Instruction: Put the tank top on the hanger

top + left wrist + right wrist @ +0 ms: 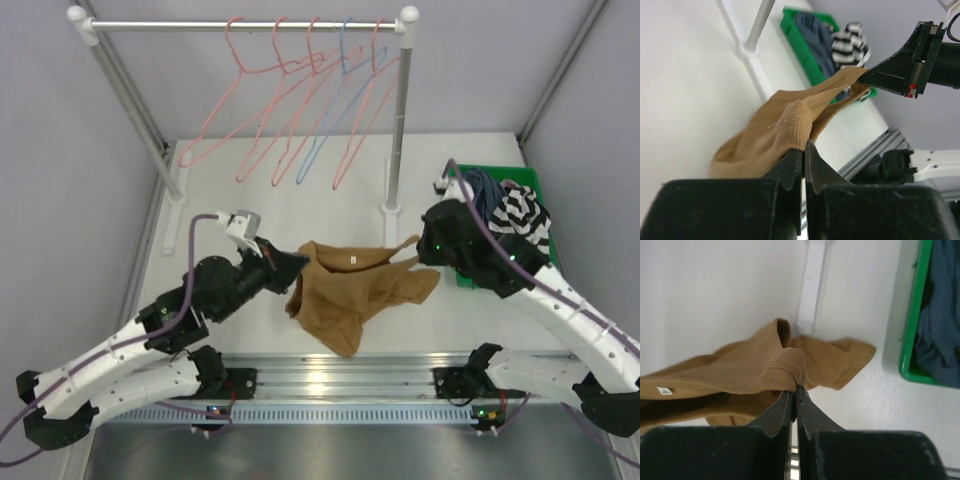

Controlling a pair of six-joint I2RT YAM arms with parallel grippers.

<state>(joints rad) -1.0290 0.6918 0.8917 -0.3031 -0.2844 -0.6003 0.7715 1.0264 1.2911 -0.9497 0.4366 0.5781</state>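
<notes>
Overhead, one rail [250,24] carries four salmon-pink hangers [231,40] and one light blue hanger [344,45]. The left gripper [300,262] and right gripper [420,245] each clamp their jaws on the single tank top [350,290].

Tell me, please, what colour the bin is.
The bin is green; the left wrist view shows it best.

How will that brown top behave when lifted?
Probably floppy: the tank top sags and bunches between the left gripper and right gripper. Likely light too, since small edge pinches hold it.
</notes>
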